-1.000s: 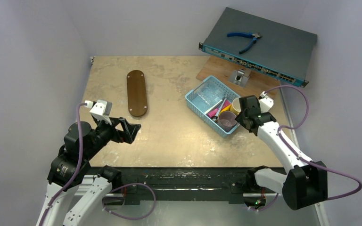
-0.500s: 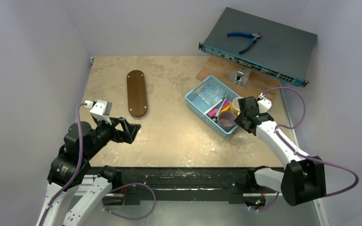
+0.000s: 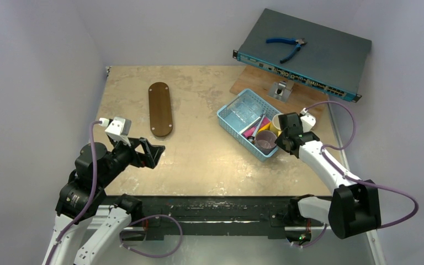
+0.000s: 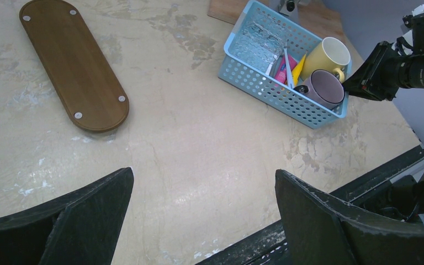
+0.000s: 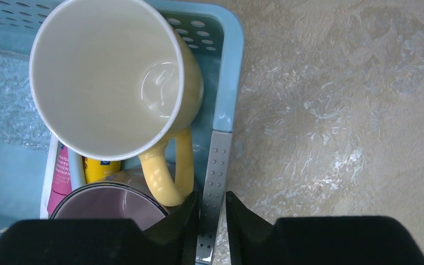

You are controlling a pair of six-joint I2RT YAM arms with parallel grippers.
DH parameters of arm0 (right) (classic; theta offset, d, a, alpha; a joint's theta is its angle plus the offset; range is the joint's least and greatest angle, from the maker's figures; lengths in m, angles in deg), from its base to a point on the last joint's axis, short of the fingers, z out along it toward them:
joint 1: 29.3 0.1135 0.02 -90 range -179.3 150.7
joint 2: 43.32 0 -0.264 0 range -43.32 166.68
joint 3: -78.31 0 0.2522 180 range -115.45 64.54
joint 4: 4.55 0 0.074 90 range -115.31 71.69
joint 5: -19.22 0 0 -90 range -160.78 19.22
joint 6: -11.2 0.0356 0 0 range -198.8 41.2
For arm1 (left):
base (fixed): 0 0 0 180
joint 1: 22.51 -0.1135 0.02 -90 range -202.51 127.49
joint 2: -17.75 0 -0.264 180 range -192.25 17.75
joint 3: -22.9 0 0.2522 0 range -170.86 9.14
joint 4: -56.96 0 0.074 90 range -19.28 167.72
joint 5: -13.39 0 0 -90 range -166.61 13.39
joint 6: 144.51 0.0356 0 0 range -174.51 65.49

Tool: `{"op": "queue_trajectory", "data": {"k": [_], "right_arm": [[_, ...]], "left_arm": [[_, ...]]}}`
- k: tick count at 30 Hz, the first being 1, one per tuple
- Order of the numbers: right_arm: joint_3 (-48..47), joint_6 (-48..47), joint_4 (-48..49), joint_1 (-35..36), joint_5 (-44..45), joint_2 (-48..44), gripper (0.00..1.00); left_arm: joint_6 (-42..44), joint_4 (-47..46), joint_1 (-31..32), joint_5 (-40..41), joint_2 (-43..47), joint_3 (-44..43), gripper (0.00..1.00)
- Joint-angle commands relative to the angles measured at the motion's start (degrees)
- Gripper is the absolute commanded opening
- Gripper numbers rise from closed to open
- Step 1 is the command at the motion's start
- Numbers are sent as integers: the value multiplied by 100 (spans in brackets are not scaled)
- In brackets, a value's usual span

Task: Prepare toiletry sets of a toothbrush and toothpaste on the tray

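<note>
At the near right corner of the light-blue basket [image 5: 229, 66], the right gripper [image 5: 212, 207] is pinched narrow onto the basket's wall. One finger sits inside, next to a cup handle, and the other sits outside above the table [image 5: 337, 110]. The wall fills the slim gap between them. Just inside that corner stands a cream-yellow cup [image 5: 105, 72], its handle toward the gripper, touching a purple cup [image 5: 105, 204] on the nearer side. Wedged past the two cups, toward the basket's middle, lie the pink tube [image 5: 61, 179] and the yellow tube [image 5: 100, 167] side by side. A pale brush [image 4: 286, 66] slants across them, and how many brushes there are I cannot tell. The far half of the basket holds a crinkled clear wrapper [image 4: 259, 41]. Well to the left of the basket, apart from it, the dark-brown oval tray [image 3: 160, 109] lies flat on the table with its long axis running away from the arms. Nearer than the tray and farther left of the basket, the left gripper [image 4: 203, 175] hangs above bare tabletop with its fingers spread wide and nothing between them. Behind the basket, close to its far side, a lighter wooden board [image 3: 248, 83] carries a grey network switch [image 3: 309, 55] with blue pliers [image 3: 287, 47] on top.
</note>
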Motion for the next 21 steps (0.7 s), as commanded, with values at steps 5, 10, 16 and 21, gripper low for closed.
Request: {"op": "queue_trajectory", "data": {"k": [5, 10, 16, 21], "right_arm": [[25, -319, 272, -34, -303, 159, 12], [3, -601, 399, -34, -680, 218, 0], [7, -1014, 516, -34, -890, 201, 0], [-63, -1392, 631, -34, -1339, 184, 0]], "left_arm": [[6, -67, -42, 68, -8, 9, 99], [4, -62, -42, 91, -10, 5, 99], [2, -52, -42, 96, 5, 6, 99], [6, -53, -42, 121, 8, 9, 99]]}}
